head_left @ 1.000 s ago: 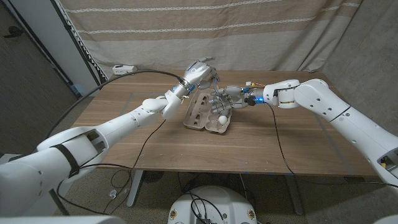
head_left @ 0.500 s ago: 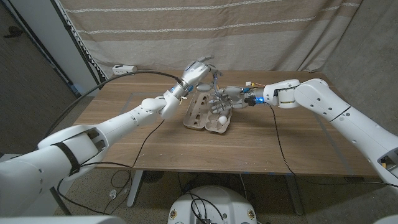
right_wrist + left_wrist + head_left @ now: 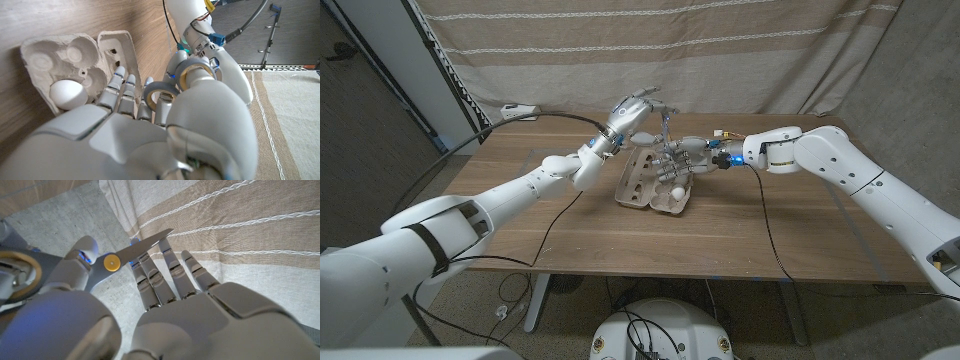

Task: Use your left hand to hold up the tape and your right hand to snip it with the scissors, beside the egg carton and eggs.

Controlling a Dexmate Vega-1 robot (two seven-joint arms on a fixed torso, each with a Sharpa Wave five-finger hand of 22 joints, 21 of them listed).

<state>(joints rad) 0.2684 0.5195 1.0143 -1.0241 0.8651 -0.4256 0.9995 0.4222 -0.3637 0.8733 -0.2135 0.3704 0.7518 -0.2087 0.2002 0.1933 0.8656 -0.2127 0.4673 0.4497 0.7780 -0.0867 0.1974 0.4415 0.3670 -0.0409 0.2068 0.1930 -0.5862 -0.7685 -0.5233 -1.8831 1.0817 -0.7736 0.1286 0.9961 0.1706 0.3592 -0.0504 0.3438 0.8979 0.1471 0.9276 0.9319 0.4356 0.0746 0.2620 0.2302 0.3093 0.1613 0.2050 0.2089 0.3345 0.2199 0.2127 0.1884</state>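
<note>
Head view: the left hand is raised above the table, at about 12 o'clock from the carton. Its fingers are spread towards the curtain. The right hand is at about 1 o'clock from the carton, low over its far edge and just beside the left hand. It grips the scissors, whose thin blades point up towards the left fingertips.

The carton lies open near the table's middle, with one white egg in a cup at its 4 o'clock corner. A power strip sits at the table's far edge, at 10 o'clock from the carton.

Left wrist view: the left fingers are stretched out straight and the blade tip reaches right up to them, with the yellow pivot just beside. The tape cannot be made out in any view, and there is none between this hand's fingers.

Right wrist view: the right fingers pass through the grey, yellow-lined handle loops. The open carton and its egg lie just past the fingertips, and the left forearm with its cable is beyond.
</note>
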